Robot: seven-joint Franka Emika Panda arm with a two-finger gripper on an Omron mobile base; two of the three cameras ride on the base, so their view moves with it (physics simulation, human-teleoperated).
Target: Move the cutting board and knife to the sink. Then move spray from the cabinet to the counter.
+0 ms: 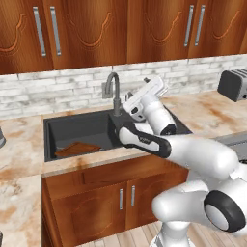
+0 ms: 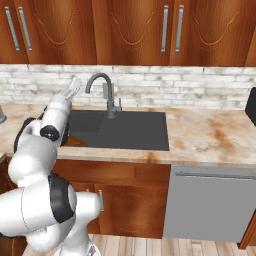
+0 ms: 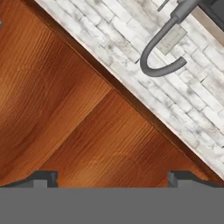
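The wide rectangular dark grey sink (image 1: 87, 130) sits in the middle left of the left base view, set into the beige marble-look counter (image 1: 212, 113) with rusty orange-brown blotches. The flat dark brown wooden cutting board (image 1: 77, 149) lies inside the basin at its lower left corner, tilted against the near wall; in the right base view a sliver of it (image 2: 75, 141) shows at the basin's left end, just beside the arm. The knife cannot be made out in these views. The curved grey gooseneck faucet (image 1: 114, 91) stands at the back rim of the sink.

The white arm reaches up over the basin, and its two-finger gripper (image 1: 157, 86) points toward the brick backsplash and the reddish-brown wooden upper cabinet (image 1: 91, 29) with its doors closed. In the hand view the two dark fingertips (image 3: 46, 177) stand far apart at the bottom, the jaws spread wide with nothing between them, facing the cabinet door (image 3: 65, 118) in the lower left of the frame, with the faucet (image 3: 164, 48) at the upper right.

A dark toaster (image 1: 234, 84) sits on the counter at the right edge.
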